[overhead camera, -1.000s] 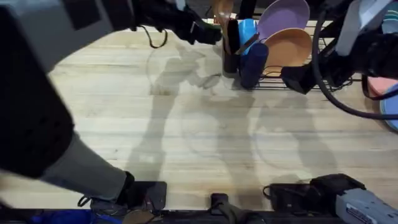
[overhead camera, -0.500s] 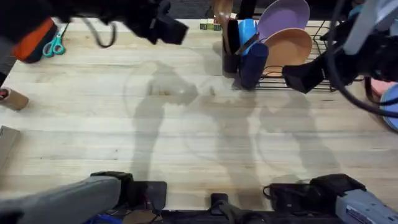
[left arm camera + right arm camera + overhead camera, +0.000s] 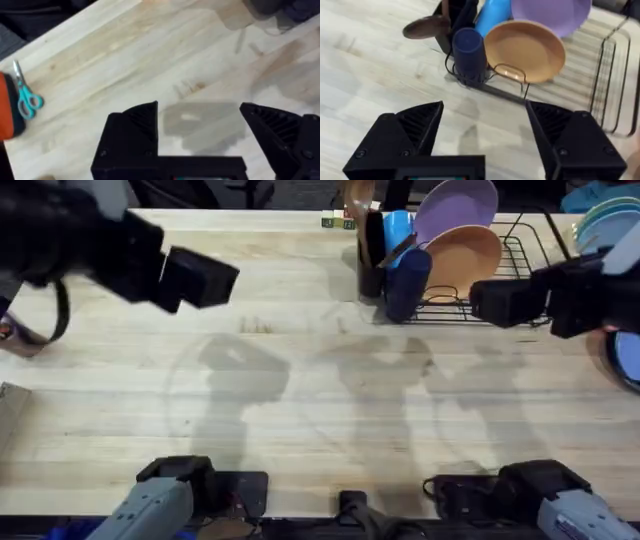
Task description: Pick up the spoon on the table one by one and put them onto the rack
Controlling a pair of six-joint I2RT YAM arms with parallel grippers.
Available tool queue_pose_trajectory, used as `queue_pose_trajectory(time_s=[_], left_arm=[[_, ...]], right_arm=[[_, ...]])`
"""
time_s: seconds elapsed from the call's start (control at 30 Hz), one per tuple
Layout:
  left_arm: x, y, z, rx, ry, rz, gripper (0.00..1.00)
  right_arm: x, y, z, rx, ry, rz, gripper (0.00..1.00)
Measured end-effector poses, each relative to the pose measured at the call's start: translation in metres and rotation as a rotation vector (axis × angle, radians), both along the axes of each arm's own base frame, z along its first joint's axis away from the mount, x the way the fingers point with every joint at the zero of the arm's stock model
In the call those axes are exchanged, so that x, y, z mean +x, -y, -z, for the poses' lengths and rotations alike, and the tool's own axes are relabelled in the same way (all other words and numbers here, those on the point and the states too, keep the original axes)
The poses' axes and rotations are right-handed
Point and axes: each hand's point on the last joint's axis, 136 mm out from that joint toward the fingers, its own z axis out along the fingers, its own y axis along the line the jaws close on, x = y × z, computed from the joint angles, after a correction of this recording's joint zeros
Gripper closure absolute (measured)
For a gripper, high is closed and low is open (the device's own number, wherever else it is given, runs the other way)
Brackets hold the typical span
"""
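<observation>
Left gripper [image 3: 200, 125] wide open and empty above bare table [image 3: 300, 400], right gripper [image 3: 482, 132] wide open and empty near rack [image 3: 520, 250], wooden spoon [image 3: 427, 27] standing bowl-up in the black utensil holder [image 3: 370, 275], teal scissors [image 3: 25, 97] far off.

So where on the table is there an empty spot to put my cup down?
The widest bare patch of the table is the middle, between the two arm bases and the rack. The stretch from the left gripper across to the utensil holder is bare too. It gets crowded at the rack, packed with plates and a blue cup, where the right gripper hovers.
</observation>
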Motion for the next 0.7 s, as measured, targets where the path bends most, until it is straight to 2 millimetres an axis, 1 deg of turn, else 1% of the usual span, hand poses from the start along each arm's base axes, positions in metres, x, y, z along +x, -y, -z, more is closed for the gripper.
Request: queue_pose_trajectory(time_s=[0.13, 0.37, 0.7], left_arm=[[-0.019, 0.0, 0.003, -0.033, -0.04, -0.046, 0.007], [-0.039, 0.009, 0.014, -0.121, -0.142, -0.069, 0.006], [-0.042, 0.015, 0.014, -0.166, -0.16, -0.069, 0.006]], right_arm=[[-0.004, 0.008, 0.004, 0.039, -0.035, 0.068, 0.005], [-0.007, 0.011, 0.005, 0.062, -0.044, 0.096, 0.005], [-0.007, 0.01, 0.005, 0.066, -0.046, 0.099, 0.005]])
